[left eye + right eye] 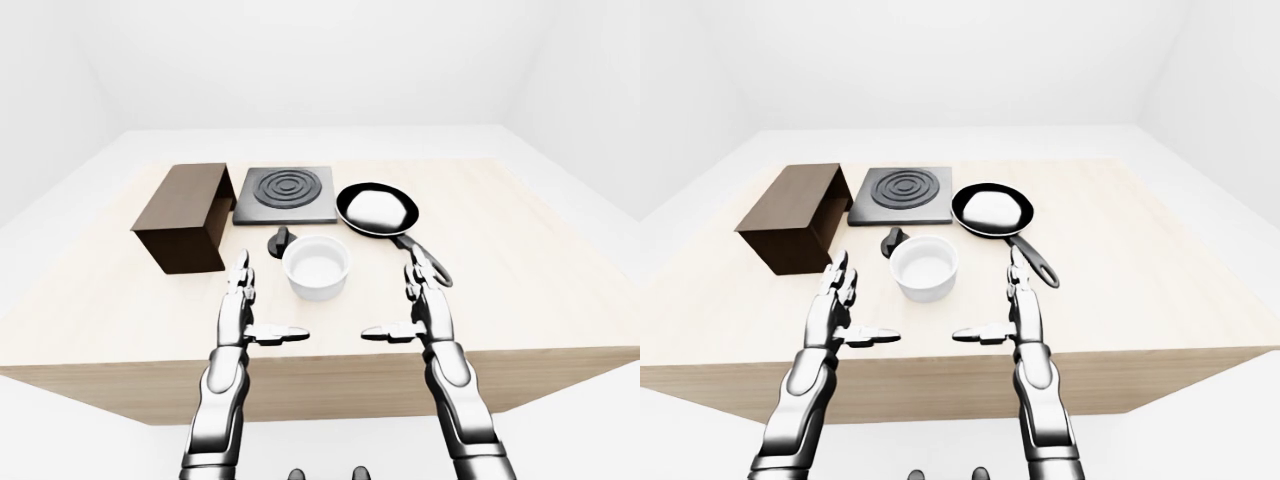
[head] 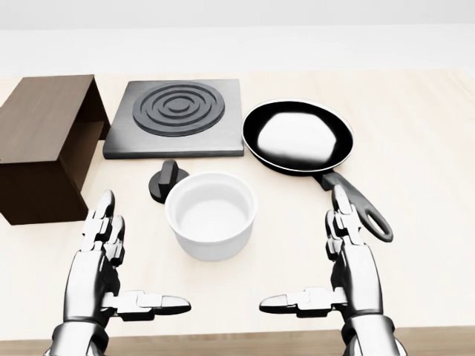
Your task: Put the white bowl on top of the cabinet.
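bare surface [image 2: 415, 267] flanks the white bowl [image 2: 211, 215] on both sides; a black knob [image 2: 165, 182] touches its upper left, with the frying pan handle [image 2: 356, 204] near its right.

On the pale wooden tabletop [image 2: 430, 148], the round white bowl [image 2: 211, 215] stood near the middle. In the head view, a small black knob [image 2: 165, 180] lay just beside the bowl at its upper left, and the flat black square hotplate [image 2: 177, 117] sat above the bowl. The dark brown wooden cabinet [image 2: 44, 144] stood left of the bowl. The black frying pan [image 2: 300, 137] lay at the bowl's upper right, its handle reaching down to the bowl's right.
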### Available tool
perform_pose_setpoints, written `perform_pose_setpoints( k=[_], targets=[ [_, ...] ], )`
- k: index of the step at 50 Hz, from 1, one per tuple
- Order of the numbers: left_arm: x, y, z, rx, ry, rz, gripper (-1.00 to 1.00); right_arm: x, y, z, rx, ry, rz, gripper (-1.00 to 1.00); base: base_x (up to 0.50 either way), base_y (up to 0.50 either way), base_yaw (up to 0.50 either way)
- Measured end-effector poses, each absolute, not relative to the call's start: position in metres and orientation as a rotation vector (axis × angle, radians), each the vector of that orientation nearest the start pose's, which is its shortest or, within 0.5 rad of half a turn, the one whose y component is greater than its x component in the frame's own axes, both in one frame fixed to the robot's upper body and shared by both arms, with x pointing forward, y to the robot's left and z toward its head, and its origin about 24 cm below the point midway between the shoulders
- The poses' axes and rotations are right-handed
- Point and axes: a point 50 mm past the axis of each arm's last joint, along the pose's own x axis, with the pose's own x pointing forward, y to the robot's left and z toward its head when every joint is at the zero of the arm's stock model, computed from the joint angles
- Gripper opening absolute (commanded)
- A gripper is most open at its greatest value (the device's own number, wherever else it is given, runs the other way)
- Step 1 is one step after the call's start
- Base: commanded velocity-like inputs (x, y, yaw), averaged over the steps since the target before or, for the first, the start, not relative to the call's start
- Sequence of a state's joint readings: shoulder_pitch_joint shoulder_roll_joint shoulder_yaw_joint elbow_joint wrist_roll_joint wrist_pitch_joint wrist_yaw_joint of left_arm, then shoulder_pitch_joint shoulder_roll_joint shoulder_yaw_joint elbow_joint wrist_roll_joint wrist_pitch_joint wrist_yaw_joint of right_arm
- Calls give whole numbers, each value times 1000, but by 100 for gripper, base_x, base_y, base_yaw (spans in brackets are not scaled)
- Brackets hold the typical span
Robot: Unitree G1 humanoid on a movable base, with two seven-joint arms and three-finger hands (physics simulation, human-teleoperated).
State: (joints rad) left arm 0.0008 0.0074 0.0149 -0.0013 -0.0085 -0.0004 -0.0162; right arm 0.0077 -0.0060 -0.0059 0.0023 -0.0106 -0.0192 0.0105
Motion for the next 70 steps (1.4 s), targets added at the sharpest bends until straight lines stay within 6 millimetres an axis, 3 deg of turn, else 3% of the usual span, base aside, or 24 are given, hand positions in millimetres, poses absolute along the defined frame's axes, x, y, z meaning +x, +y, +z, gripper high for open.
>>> perform_pose_setpoints(
  k=[34, 70],
  targets=[
    [254, 164, 45, -10, -8, 2, 100, 255, -154, 38, -78, -19, -17, 100, 7, 5, 0],
    [252, 157, 40, 16, 2, -26, 100, 256, -157, 40, -56, -21, -15, 100, 11, 6, 0]
  ],
)
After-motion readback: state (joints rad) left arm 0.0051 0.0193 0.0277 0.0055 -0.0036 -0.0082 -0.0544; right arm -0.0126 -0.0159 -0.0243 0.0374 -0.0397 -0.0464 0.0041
